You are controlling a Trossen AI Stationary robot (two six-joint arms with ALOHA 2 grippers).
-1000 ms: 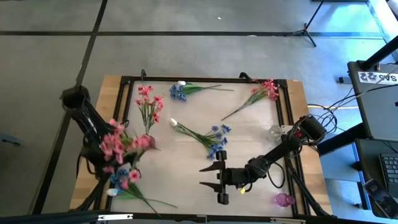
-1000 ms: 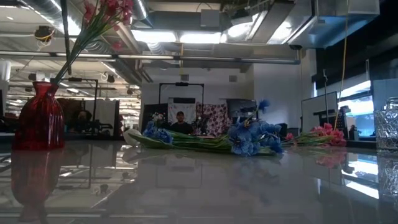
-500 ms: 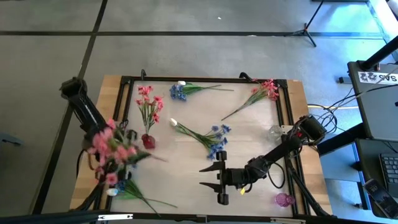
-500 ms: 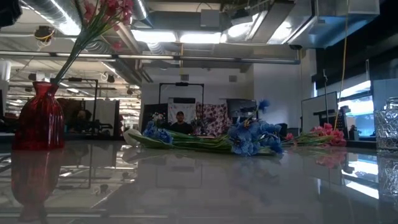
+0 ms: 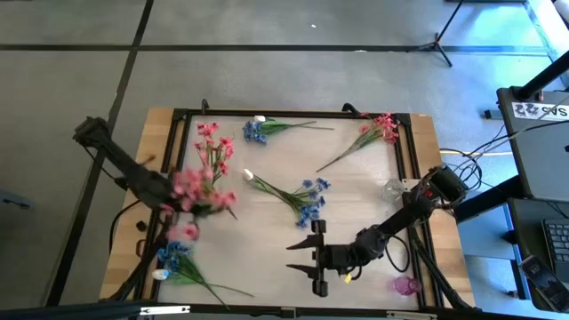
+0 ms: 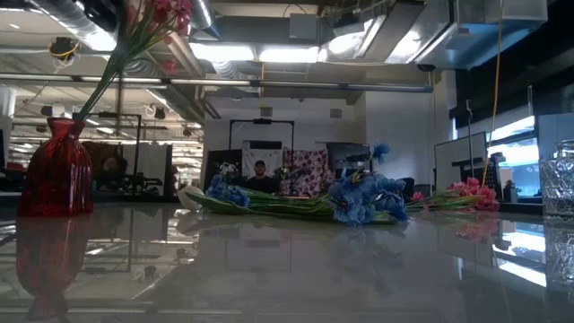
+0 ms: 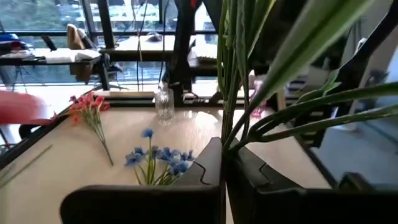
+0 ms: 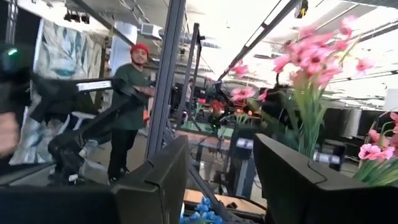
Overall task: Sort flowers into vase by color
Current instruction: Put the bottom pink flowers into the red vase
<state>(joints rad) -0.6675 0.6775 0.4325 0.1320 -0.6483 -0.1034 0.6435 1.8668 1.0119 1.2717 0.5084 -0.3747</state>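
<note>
High view: left gripper (image 5: 164,194) jaws clenched on a pink sprig (image 5: 197,188), held just beside the red vase (image 6: 56,170).
Lower the stems straight into the vase neck before releasing; right gripper (image 5: 313,260) waits mid-table, jaws apart, empty.

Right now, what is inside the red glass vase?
The red ribbed glass vase holds one pink-flowered sprig on a thin green stem, leaning out of its neck. The tinted glass hides the stem's lower end.
</note>
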